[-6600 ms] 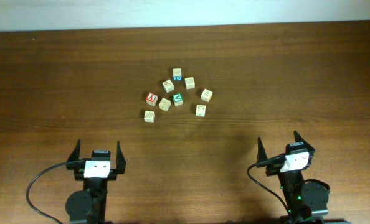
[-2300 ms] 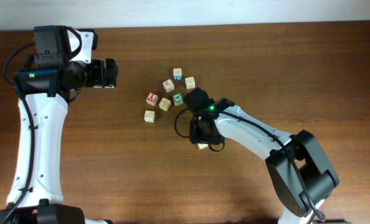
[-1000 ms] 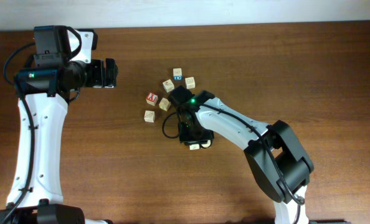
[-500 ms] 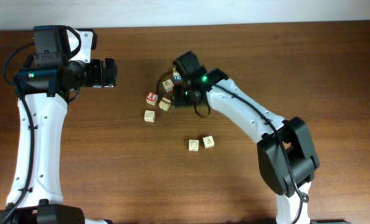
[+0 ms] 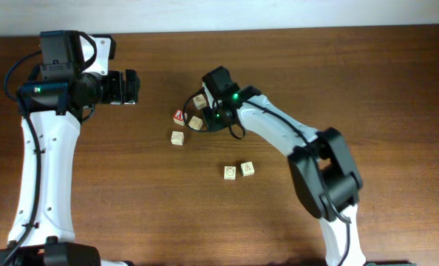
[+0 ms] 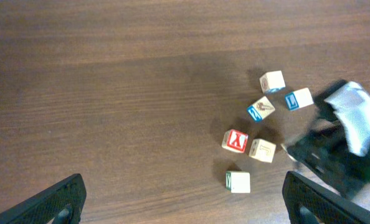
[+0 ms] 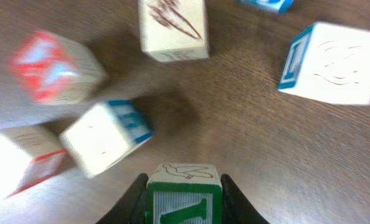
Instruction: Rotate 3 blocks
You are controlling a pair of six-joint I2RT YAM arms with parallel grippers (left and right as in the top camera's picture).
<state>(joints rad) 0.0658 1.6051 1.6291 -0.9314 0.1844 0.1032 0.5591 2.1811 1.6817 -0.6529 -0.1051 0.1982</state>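
My right gripper (image 7: 184,190) is shut on a pale wooden block (image 7: 184,200) with a green-printed face and a bird outline on top. In the overhead view this gripper (image 5: 212,118) stands over the block cluster and hides the held block. Two more pale blocks with faint tan marks (image 5: 230,172) (image 5: 247,168) lie side by side nearer the front, apart from the cluster. My left gripper (image 5: 131,87) (image 6: 182,186) hangs open at the far left, well away from all blocks, with nothing between its fingers.
Around the right gripper lie a red-lettered cube (image 5: 179,116) (image 7: 54,68), a blue-marked cube (image 7: 107,137), and other pale cubes (image 5: 199,101) (image 5: 195,123) (image 7: 331,56). One cube with a green side (image 5: 177,138) (image 6: 238,181) sits at the cluster's near-left edge.
The right arm left the two front blocks and swung back up to the cluster. Its jaws closed on the green-printed block. The left arm has risen and reached forward.
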